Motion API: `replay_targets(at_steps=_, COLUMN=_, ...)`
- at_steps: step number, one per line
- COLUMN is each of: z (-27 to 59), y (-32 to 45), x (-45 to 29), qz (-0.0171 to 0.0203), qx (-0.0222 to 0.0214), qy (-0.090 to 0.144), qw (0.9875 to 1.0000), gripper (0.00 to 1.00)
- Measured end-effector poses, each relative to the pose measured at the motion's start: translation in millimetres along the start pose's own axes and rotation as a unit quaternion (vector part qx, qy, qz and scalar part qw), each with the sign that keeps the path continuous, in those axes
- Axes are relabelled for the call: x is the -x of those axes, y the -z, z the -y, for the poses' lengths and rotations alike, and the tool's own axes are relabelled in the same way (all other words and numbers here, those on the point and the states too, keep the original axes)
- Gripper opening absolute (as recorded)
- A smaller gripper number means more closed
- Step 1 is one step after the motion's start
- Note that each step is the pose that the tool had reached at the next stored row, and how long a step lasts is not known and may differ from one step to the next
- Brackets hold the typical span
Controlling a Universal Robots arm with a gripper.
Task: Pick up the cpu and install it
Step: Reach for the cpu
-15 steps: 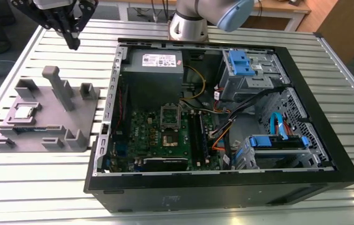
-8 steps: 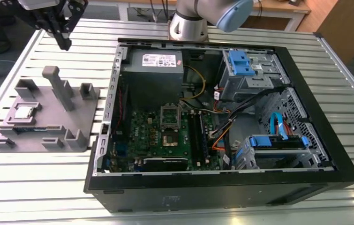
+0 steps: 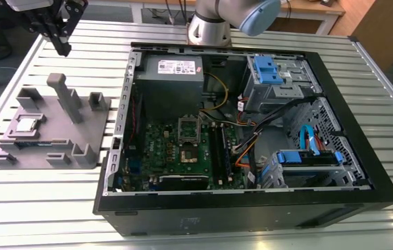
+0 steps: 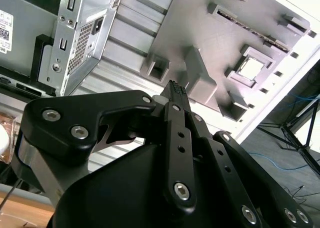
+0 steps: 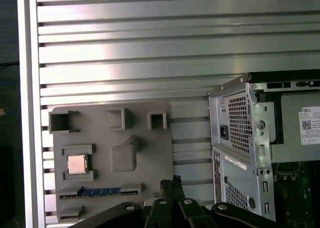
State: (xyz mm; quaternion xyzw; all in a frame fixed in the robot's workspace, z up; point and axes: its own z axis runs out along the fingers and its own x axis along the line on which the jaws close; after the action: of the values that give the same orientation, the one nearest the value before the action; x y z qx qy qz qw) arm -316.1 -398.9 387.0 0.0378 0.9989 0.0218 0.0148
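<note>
The cpu (image 3: 28,124) (image 4: 251,68) (image 5: 76,164), a small silvery square chip, lies flat in a framed pocket of the grey plastic fixture (image 3: 92,133) (image 4: 200,23) (image 5: 150,153) on the exterior view's left. High above the table, beyond the fixture's far edge, hangs my gripper (image 3: 63,50) (image 4: 176,87) (image 5: 171,182). Its black fingers are shut together with nothing between them, well clear of the chip. The silver socket frame (image 3: 188,136) sits on the green motherboard inside the open computer case (image 3: 363,172).
A long green memory stick (image 3: 33,141) (image 5: 100,192) lies in a slot of the fixture near the chip. A tall grey post (image 3: 63,96) rises from the fixture. The case holds a power supply (image 3: 174,70), blue drive brackets (image 3: 269,70) and cables. The table is slatted aluminium (image 3: 43,203).
</note>
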Motion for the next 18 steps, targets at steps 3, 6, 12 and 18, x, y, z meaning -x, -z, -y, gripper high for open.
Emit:
replay_targets(at_steps=3, z=0.5, y=0.1, x=-6.9, qz=0.0000, qx=0.0000, qy=0.000, qw=1.0000, gripper=0.11)
replay_targets(at_steps=6, z=1.0, y=0.4, x=-13.4, qz=0.0000, qx=0.0000, qy=0.000, qw=1.0000, gripper=0.11)
replay_targets(at_steps=12, z=1.1, y=0.4, x=-15.2, qz=0.0000, qx=0.0000, qy=0.000, qw=1.0000, gripper=0.11)
replay_targets(at_steps=18, z=1.6, y=-0.4, x=-21.0, qz=0.0000, qx=-0.0001, qy=0.000, qw=1.0000, gripper=0.11)
